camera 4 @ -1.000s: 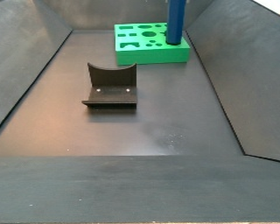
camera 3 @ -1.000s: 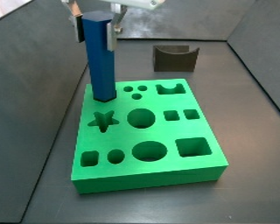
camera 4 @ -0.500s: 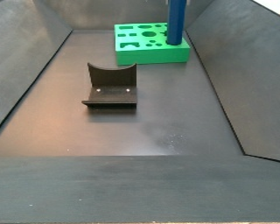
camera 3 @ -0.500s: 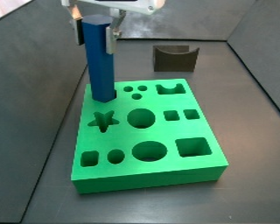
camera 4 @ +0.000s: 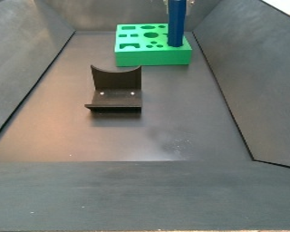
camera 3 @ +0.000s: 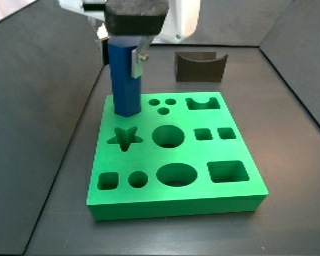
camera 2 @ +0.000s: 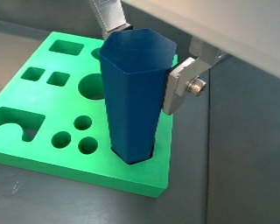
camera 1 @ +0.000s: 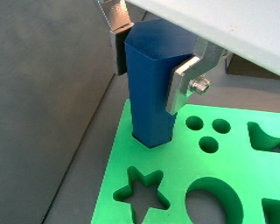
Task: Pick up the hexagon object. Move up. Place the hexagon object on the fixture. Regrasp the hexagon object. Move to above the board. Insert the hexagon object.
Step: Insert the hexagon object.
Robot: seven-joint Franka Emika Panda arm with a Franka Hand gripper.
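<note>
Wrist views: gripper (camera 1: pixel 154 39) straddles the hexagon object (camera 1: pixel 150 83), silver fingers (camera 1: pixel 185 85) flat against opposite faces, jaws clamped on it. The prism stands upright, lower end in a hole at the board (camera 1: pixel 178 188) corner; star hole (camera 1: pixel 143 189) next to it, three small round holes beside that. In a wrist view the fingers (camera 2: pixel 182 86) again sit on the hexagon object (camera 2: pixel 136 96) near its top, board (camera 2: pixel 60 118) lying on dark matte floor. Side view: gripper (camera 3: pixel 123 38) over the board (camera 3: pixel 176 195) at its 11 o'clock corner, hexagon object (camera 3: pixel 124 80) vertical there, bottom in the board. Fixture (camera 3: pixel 198 66) stands apart beyond the board at about 1 o'clock, clear of the back wall. Other side view: fixture (camera 4: pixel 113 91) mid-floor, board (camera 4: pixel 151 56) far back at 12 o'clock, hexagon object (camera 4: pixel 179 25) rising from its right part (gripper cropped to its fingertips here). Floor is plain dark grey, enclosed by sloped dark grey walls (camera 4: pixel 33 63).
</note>
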